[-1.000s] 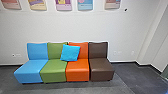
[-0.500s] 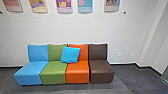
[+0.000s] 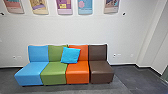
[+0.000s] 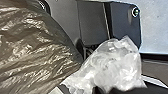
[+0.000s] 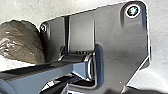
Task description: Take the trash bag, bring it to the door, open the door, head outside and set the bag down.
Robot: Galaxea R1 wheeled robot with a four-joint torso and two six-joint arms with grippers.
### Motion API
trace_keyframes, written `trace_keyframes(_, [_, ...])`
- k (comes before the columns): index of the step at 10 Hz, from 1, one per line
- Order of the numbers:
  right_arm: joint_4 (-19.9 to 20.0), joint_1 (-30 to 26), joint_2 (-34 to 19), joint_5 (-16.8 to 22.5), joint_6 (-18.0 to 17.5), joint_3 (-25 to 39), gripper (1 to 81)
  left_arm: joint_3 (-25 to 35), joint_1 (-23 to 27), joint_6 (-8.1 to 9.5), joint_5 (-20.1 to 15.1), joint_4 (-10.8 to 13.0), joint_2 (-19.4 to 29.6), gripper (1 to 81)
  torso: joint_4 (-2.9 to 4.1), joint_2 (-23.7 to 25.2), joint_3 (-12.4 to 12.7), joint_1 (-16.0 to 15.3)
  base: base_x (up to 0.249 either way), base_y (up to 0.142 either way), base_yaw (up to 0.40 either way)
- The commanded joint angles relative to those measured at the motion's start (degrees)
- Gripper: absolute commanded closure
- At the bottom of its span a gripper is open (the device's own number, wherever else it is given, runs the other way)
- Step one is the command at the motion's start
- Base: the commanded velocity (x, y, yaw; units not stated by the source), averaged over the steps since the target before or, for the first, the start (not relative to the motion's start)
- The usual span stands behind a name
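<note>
A pale wall [image 3: 120, 30] stands ahead, beyond the jaws, and against it the row of seats [image 3: 77, 72]: blue, green, orange, brown! Now the trash bag [image 4: 30, 50], bulging brown just beside the left gripper [image 4: 85, 88], its jaws clamped on the gathered plastic, a pale crumpled bunch poking up right at them. The right gripper [image 5: 97, 90]? Can't tell how its jaws stand; the bag is apart from it. Beyond both, a blue cushion [image 3: 70, 55] leans across the green and orange seats.

Bright, diffuse light covered the white wall [image 3: 50, 30]; glare streaked the brown trash bag [image 4: 32, 47], and the floor [image 5: 161, 30] appeared dark grey.
</note>
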State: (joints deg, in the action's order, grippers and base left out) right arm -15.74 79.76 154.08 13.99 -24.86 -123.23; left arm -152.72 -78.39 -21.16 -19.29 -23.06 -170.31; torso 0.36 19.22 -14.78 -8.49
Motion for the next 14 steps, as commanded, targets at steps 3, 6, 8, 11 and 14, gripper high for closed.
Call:
trace_keyframes(3, [-1.4,-1.05,3.72,3.23,0.16,-6.12,1.0,-0.47,3.19,-0.28,-4.88,-0.31,-0.03,81.1,0.0,-9.67,0.0,6.25,0.0,0.0,0.0])
trace_keyframes(6, [-2.36,-0.08,6.44,3.14,0.51,-9.55,1.0,-3.54,2.93,0.07,-4.89,-0.23,-1.08,81.1,0.0,-8.92,4.4,5.66,0.0,0.0,0.0])
trace_keyframes(8, [-2.98,0.36,8.38,3.14,0.51,-11.84,1.0,-6.18,2.49,-0.11,-4.88,-0.23,-2.31,81.1,0.0,-9.77,4.27,6.12,0.0,0.0,0.0])
trace_keyframes(11, [-2.99,1.15,10.66,2.97,0.51,-15.17,1.0,-6.45,2.05,-0.19,-3.48,-0.23,-2.4,81.1,0.0,-9.81,4.22,6.32,0.0,0.0,0.0])
trace_keyframes(14, [-2.98,1.94,13.56,1.74,0.95,-20.09,1.0,-6.45,2.04,-0.28,-3.3,-0.14,-2.49,81.1,0.0,-9.84,4.06,6.37,0.0,0.0,0.0])
